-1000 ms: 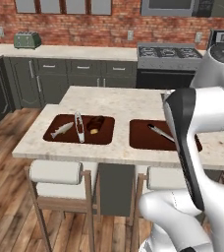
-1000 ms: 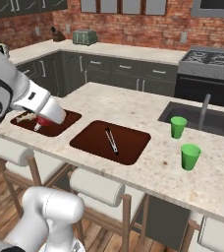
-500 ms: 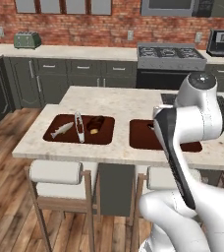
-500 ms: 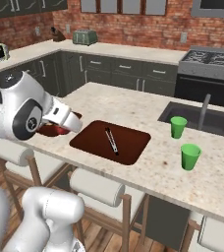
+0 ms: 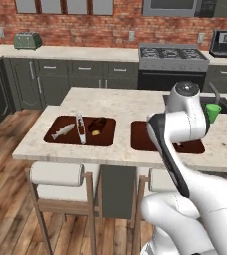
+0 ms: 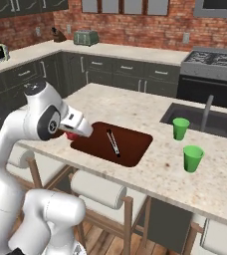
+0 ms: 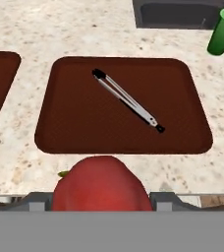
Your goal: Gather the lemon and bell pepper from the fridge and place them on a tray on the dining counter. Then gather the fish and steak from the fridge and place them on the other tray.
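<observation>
Just short of the near edge of the right-hand tray (image 7: 74,123), the gripper (image 7: 101,199) pinches the bell pepper (image 7: 101,184) between its jaws above the dining counter (image 7: 60,34). Metal tongs (image 7: 127,100) lie diagonally on that tray; beyond it stands a green cup (image 7: 223,32).

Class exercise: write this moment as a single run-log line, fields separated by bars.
gripper: shut on bell pepper | position: near edge of tray holding tongs | other tray: fish, steak
</observation>
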